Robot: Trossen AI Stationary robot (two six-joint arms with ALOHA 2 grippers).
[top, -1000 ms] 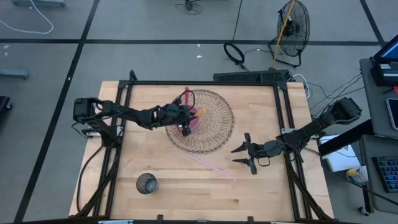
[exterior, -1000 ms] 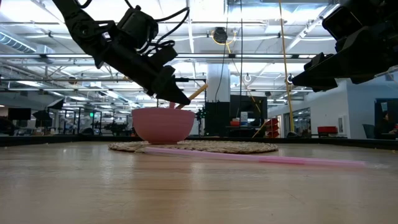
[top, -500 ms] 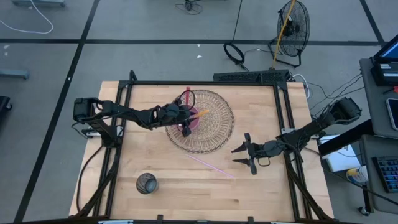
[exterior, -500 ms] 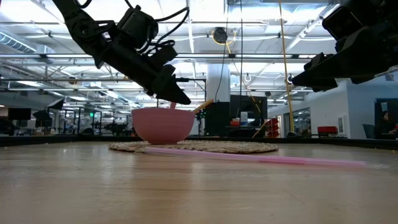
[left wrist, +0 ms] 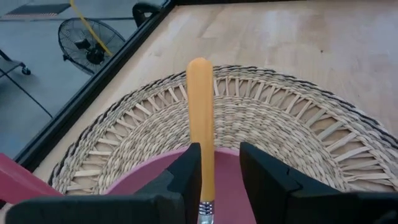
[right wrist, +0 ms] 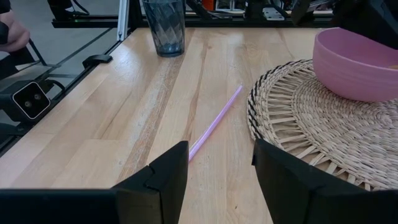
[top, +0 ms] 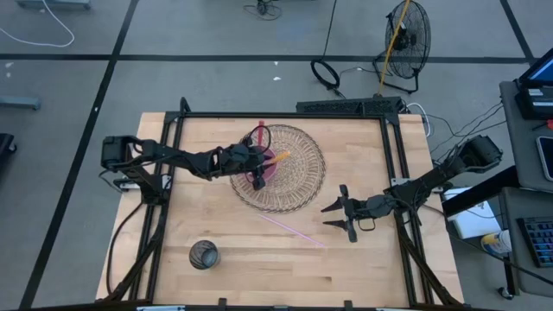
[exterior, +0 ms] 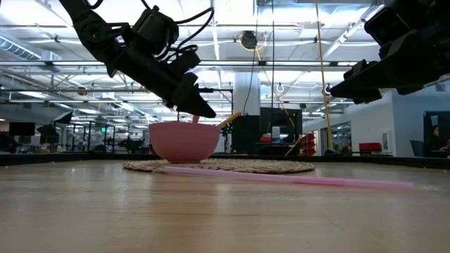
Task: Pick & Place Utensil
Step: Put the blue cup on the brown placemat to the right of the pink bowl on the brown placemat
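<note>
While the left hand (top: 257, 179) hovers over the pink bowl (exterior: 184, 140), its fingers (left wrist: 186, 174) stand slightly parted on either side of an orange-handled utensil (left wrist: 200, 134). The utensil leans in the bowl, its handle poking up past the rim; whether the fingers actually press on it cannot be told. The bowl sits on a round woven mat (top: 298, 173) toward the far side of the table (top: 259, 259). A pink straw (right wrist: 214, 121) lies flat on the wood just beside the mat. Off to the right, the right hand (top: 339, 216) waits above the table, fingers partly open and holding nothing. A dark glass (top: 204, 255) stands near the front edge.
</note>
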